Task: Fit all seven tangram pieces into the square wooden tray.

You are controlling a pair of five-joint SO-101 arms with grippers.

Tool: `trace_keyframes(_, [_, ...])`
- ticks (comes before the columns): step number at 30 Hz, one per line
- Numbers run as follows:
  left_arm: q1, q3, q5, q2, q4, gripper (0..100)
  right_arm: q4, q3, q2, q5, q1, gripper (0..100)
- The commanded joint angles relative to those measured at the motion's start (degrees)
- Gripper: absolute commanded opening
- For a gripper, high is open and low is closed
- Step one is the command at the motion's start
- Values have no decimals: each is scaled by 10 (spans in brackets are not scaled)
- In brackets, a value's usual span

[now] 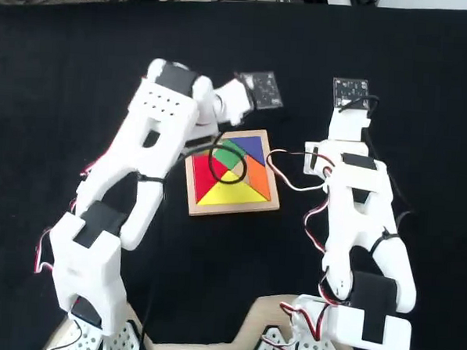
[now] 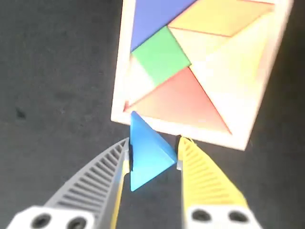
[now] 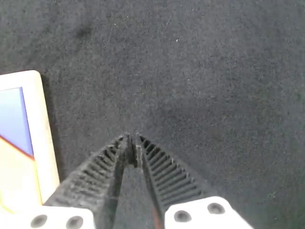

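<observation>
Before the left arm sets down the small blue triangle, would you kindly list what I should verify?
1. Grip: left gripper shut on the small light-blue triangle piece: ok.
2. Free slot: pale triangular gap beside the green square piece in the square wooden tray: ok.
3. Triangle above that gap: it sits outside the tray's rim: not ok.
4. Triangle's turn matches the gap: cannot tell.
5. Right gripper shut, over the black cloth beside the tray, out of the way: ok.
</observation>
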Motion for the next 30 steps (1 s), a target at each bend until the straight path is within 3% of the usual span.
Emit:
trace_keyframes(1, [20,53,7,-25,-113,86,-8,-10,-2,5,-6,11])
trace_keyframes(14, [15,53,-53,44,-162,84,-9,-12,-2,5,-6,11])
trace_keyframes(24, [12,1,-55,92,-139,89,-9,-12,-2,5,-5,11])
trace_keyframes(30, [4,-49,-51,119,-101,257,-9,-12,-2,5,-5,11])
